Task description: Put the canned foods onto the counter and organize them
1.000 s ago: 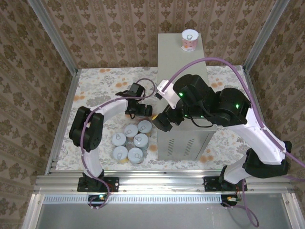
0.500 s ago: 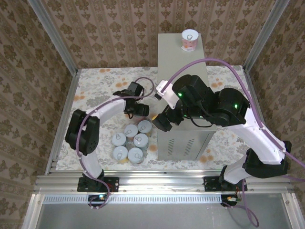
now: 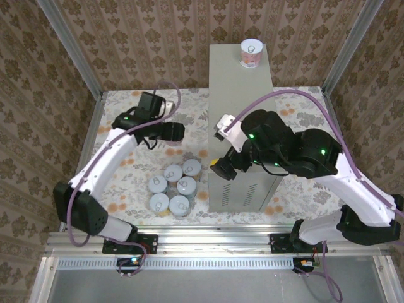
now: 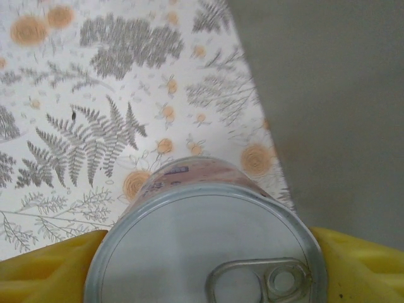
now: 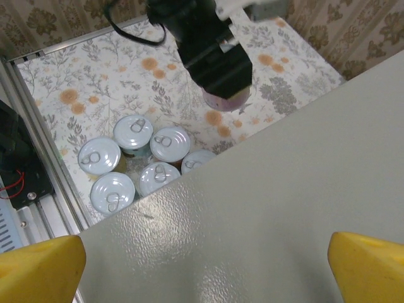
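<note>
Left hand (image 3: 166, 134), now farther left than a second ago and off the cluster, is clamping a pink-label can (image 4: 208, 246) above the floral floor (image 3: 126, 170), left of the grey surface (image 3: 237, 82). Six cans (image 3: 186, 185) are sitting on the floor beside it. Another pink can (image 3: 250, 53) is standing at its far end. Right hand (image 3: 222, 169) is hovering over the near end, fingers wide apart.

Light: bright, even and diffuse, falling from above.
Shadows: soft and short, hugging the clustered tins (image 3: 172, 187) on the floral floor (image 3: 126, 170).
Sheen: mild on the tin lids, with a pale gloss on the grey tabletop (image 5: 252, 214).
Focus: held tin (image 4: 205, 246) fairly crisp; left fingers (image 4: 44, 271) soft at the bottom edge; right fingers (image 5: 38, 268) blurred in the corners.
Distortion: slight wide-angle bowing at the overhead view's edges.
</note>
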